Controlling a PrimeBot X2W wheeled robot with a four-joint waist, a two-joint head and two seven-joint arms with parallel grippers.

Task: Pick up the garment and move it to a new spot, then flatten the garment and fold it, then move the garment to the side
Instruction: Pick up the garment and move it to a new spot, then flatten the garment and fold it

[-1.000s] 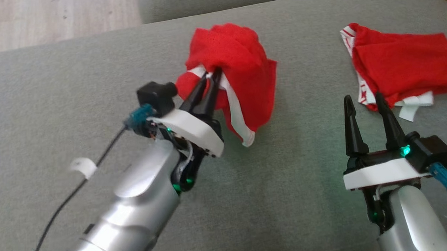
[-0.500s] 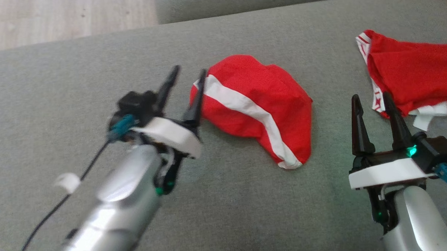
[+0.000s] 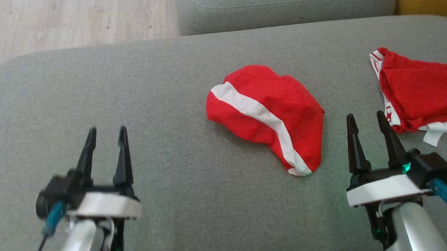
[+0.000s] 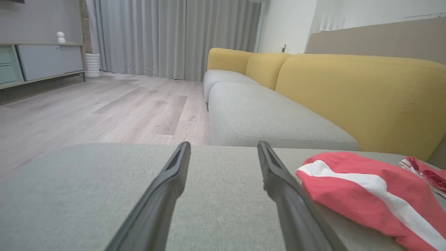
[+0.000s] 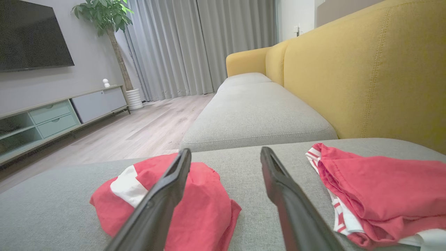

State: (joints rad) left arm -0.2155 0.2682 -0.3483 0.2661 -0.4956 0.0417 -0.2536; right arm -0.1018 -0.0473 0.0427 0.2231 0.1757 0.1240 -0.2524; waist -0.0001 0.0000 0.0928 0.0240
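The garment lay bunched on the grey cushion between the left gripper and right gripper, both spread and empty, so a pinch could have caught several layers at once or the other red cloth nearby

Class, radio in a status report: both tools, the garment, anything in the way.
Left tool open, empty. Right tool open, empty. Striped garment crumpled on cushion, untouched. Second red garment lies apart at right.

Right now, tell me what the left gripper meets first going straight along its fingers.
Probably nothing: left gripper points across bare grey cushion; the red garment lies right of that line.
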